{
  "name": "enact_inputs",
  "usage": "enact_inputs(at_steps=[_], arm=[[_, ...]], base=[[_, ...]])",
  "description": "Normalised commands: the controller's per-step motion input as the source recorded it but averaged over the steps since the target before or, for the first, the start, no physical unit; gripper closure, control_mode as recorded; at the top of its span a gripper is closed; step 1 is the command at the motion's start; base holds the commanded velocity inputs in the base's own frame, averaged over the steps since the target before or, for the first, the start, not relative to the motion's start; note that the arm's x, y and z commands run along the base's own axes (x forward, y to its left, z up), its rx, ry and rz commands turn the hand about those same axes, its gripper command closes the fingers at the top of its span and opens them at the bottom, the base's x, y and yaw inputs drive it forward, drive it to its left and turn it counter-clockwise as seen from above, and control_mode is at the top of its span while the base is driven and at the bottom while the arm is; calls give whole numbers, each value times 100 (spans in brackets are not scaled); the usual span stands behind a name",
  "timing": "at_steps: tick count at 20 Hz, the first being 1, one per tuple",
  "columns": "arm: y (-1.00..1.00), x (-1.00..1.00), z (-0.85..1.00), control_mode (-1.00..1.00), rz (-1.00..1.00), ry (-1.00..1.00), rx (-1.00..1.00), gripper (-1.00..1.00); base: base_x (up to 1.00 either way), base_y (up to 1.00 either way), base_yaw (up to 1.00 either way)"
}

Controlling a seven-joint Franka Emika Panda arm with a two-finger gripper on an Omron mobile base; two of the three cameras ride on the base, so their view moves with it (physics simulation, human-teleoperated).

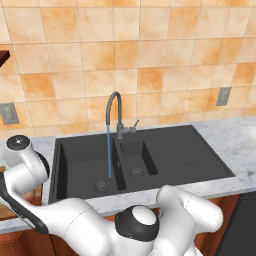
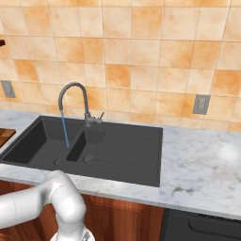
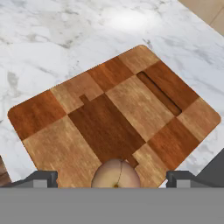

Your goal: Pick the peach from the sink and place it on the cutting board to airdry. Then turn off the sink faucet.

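The peach [image 3: 116,174] rests on the near part of the checkered wooden cutting board [image 3: 109,122], which lies on the marble counter. My gripper [image 3: 112,180] hangs right over it, open, with a fingertip [image 3: 41,179] standing well clear of the fruit on each side. The black double-basin sink [image 1: 170,150] holds no fruit. From the dark gooseneck sink faucet [image 1: 114,107] a thin blue stream of water runs into the left basin; its side lever [image 1: 134,125] sticks out to the right. A corner of the board [image 2: 4,135] shows left of the sink [image 2: 122,150].
Marble counter [image 2: 202,164] stretches right of the sink. Orange tiled wall [image 1: 150,50] stands behind, with outlets [image 1: 223,96] on it. My white arm [image 1: 30,175] reaches out to the left over the counter edge.
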Motion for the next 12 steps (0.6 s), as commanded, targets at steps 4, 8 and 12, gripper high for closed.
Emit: enact_inputs(at_steps=[4,8,12], arm=[[-41,-44,52,-100,0,-15,0,-100],[-57,-44,70,-100,0,-15,0,-100],[-65,-45,77,-100,0,-12,4,-100]], base=[[0,0,0],[0,0,0],[0,0,0]])
